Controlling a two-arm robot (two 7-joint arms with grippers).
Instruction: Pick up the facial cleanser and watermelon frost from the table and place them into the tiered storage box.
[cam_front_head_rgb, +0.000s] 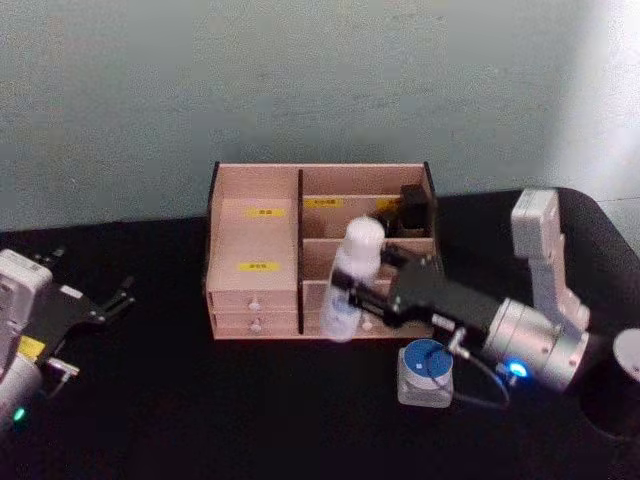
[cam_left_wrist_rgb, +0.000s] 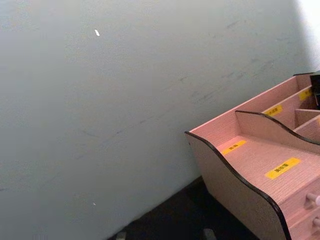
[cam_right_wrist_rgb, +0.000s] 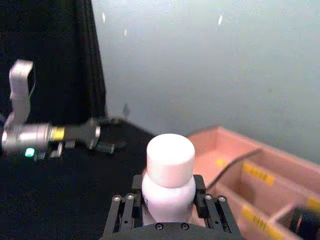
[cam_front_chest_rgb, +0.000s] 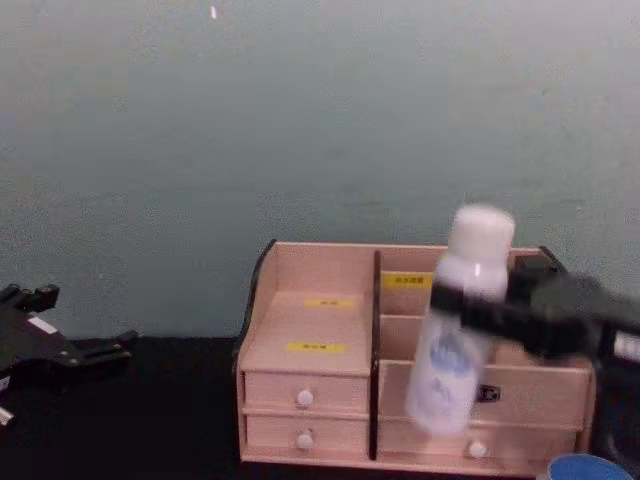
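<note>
The head camera looked down on the storage box (cam_front_head_rgb: 240, 240); the chest camera faced its front, low across the table (cam_front_head_rgb: 200, 400). Both wrist cameras, closer, also caught the box.

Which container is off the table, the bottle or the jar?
The facial cleanser, held by the right gripper; the blue-lidded watermelon frost sits on the table.

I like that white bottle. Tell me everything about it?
The facial cleanser is a tall, slim, plastic-looking white bottle with a rounded white cap and pale blue graphics. The right gripper is shut around its middle, holding it slightly tilted, off the table, in front of the tiered storage box's right half.
</note>
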